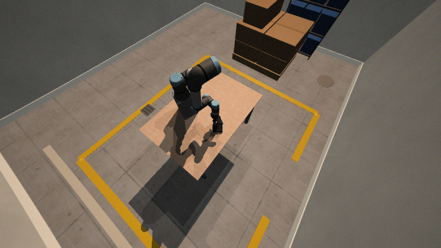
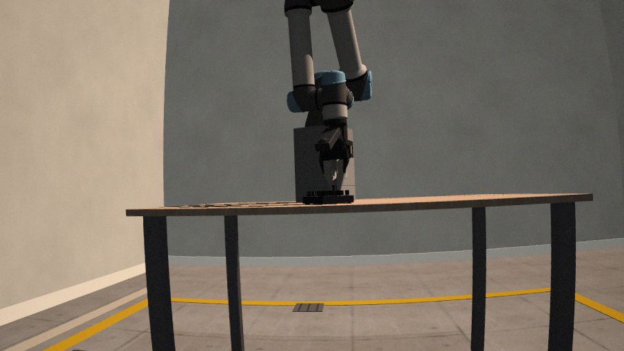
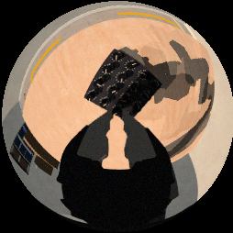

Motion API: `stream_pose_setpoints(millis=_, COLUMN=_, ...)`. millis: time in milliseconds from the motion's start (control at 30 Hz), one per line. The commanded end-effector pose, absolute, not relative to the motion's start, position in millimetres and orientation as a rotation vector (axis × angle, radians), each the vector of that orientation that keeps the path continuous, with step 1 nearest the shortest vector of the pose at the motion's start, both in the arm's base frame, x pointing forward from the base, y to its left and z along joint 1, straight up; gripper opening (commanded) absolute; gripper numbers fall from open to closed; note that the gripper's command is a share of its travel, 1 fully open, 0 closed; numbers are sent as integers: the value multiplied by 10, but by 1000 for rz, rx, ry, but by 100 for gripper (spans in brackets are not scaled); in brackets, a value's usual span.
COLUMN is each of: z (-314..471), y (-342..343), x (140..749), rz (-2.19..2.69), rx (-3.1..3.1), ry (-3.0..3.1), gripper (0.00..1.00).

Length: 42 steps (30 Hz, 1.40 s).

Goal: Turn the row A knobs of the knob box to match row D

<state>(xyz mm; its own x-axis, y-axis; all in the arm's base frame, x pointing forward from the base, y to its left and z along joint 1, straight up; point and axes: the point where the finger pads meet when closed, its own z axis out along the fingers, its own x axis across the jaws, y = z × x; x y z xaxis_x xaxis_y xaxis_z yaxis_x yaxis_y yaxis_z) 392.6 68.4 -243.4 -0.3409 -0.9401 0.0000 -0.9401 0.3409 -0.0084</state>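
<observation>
On the wooden table [image 1: 237,92], the gripper [image 3: 117,116] stood clamped on a knob at the near edge of the black knob box [image 3: 120,79].

You see a light wooden surface [image 1: 240,92] on dark legs; the black knob box [image 1: 218,128] lies flat near one long edge
</observation>
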Motion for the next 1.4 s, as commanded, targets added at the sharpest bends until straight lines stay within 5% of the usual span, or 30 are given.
stream_pose_setpoints(millis=0, z=-2431, y=684, x=3930, rz=-12, rx=-1800, ry=2568, gripper=4)
stream_pose_setpoints(millis=1367, z=-2431, y=669, x=3922, rz=-10, rx=-1325, ry=2841, gripper=4)
